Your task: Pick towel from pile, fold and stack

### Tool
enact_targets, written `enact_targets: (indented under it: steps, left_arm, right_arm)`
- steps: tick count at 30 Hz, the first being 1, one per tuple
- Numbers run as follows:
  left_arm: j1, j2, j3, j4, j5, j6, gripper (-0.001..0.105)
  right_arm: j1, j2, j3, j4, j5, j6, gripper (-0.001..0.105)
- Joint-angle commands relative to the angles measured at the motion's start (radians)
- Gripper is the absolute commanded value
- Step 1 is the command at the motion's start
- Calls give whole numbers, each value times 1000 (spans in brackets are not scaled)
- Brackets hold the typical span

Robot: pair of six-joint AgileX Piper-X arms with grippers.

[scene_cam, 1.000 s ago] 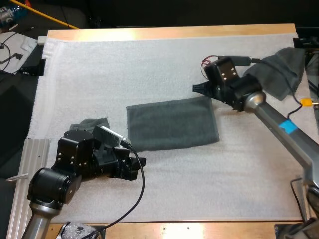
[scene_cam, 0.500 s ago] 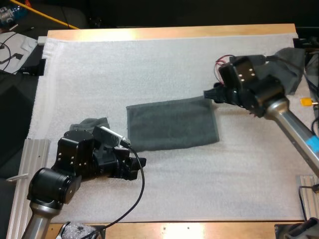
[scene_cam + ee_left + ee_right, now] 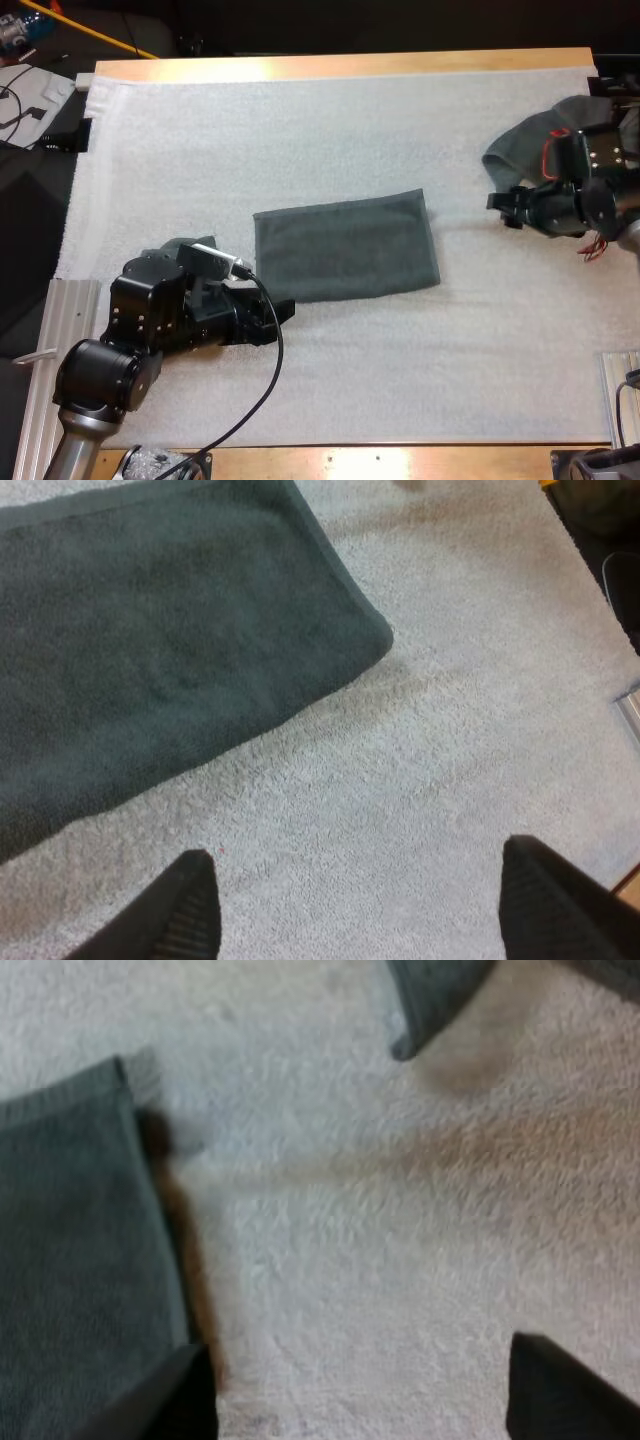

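Now: folded towel [image 3: 345, 247] flat mid-mat, both fingers empty

Nearest, the left fingers [image 3: 190, 910] stand wide apart over bare white mat [image 3: 300, 130] beside the towel's near corner; a small crumpled towel [image 3: 182, 246] lies by that arm. Farther right, the right fingers [image 3: 170, 1400] gape, empty, before the crumpled pile [image 3: 520, 145], whose edge their wrist view catches.

Your high view sits behind both arms, facing forward and down, and takes in the whole white mat [image 3: 300, 130]. Your left wrist view rides close over the mat, looking past the left tool [image 3: 357, 865] at one corner of the folded towel [image 3: 150, 650]. Your right wrist view, equally close behind the right tool [image 3: 357, 1352], faces another corner. All three share that towel.
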Motion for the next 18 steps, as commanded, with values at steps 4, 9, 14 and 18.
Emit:
enact_targets:
  steps: [4,9,14,18]
  left_arm:
    - [-2,-3,-5,-8,-3,-16,59]
    - [-1,-3,-7,-13,-4,-30,58]
    - [-2,-3,-7,-15,-4,-38,59]
    - [-1,-1,-6,-16,-2,-40,59]
  right_arm:
    - [-82,28,29,-59,-179,-48,60]
    - [-134,50,104,-132,-271,-54,60]
    - [-142,81,186,-223,-346,-44,60]
    - [-134,109,241,-300,-402,-21,60]
